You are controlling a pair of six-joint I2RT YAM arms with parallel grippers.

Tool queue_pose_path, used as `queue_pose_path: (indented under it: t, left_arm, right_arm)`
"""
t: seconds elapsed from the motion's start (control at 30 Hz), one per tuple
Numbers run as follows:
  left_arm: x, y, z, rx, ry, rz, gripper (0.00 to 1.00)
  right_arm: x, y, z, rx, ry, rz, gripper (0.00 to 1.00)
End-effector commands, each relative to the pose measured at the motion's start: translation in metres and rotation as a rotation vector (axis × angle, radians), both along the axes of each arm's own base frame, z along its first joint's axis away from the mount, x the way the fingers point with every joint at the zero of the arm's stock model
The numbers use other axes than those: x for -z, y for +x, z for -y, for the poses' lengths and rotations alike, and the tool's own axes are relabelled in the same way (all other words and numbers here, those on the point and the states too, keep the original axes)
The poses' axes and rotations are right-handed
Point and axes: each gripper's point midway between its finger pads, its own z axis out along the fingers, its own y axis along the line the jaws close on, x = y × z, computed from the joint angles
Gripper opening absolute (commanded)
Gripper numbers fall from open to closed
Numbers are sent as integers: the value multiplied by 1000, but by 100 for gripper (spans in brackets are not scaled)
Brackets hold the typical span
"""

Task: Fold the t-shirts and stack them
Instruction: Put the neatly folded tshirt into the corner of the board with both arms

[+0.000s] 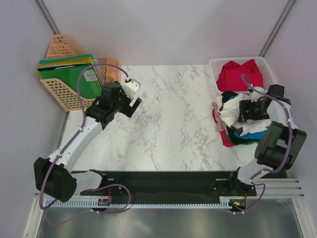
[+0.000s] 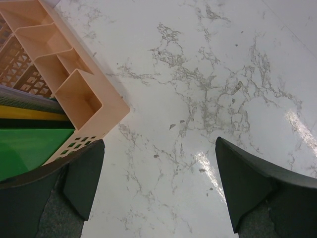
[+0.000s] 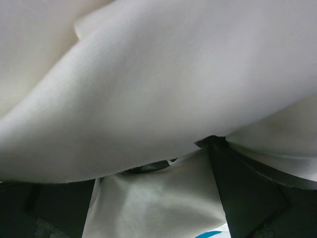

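The marble table (image 1: 168, 129) offered a broad bare area between the two arms, and I judged that to be the folding zone.

The t-shirts (image 1: 233, 131) lay heaped at the table's right edge, just in front of the white mesh basket (image 1: 214, 63). A red t-shirt (image 1: 240, 74) sat in the basket. A large white t-shirt (image 1: 229, 108) covered the top of the heap, with blue cloth (image 1: 252, 134) showing beneath it.

At far left stood an orange rack (image 1: 59, 91) holding green folders (image 1: 89, 82); neither belonged to the task.

The right gripper (image 1: 250, 110) was pressed down into the white t-shirt, jaws spread wide. In the right wrist view the white cloth bulged across the gap, and the right fingers (image 3: 247, 198) had not closed on it.

The left gripper (image 2: 158, 193) hung above bare marble beside the rack, jaws wide and holding nothing.

Step in hand, as I judged it: take the white t-shirt.

1. Close on a single layer only.
2. Lift straight up until the shirt separates from the ones below.
3. Carry it to the centre.
4. Use the left arm to spread it.

Risk: dragging the blue cloth along.
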Motion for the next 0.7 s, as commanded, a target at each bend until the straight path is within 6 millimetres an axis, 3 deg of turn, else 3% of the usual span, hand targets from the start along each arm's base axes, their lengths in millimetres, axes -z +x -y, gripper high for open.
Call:
queue_pose_path:
  t: [0.0,0.3,0.53,0.67]
  left_arm:
    - [-5,6,4,14,-21,27,100]
    - [-3,7,6,21,-23,8,100]
    - [3,7,8,25,-21,-11,100]
    - [6,7,8,27,-18,-18,100]
  right_arm:
    - [47,-56,57,74,-143,-257,98]
    - [50,-52,96,120,-137,-252,98]
    - [52,-46,92,105,-107,-236,98]
    - [39,-46,85,92,-89,-201,98]
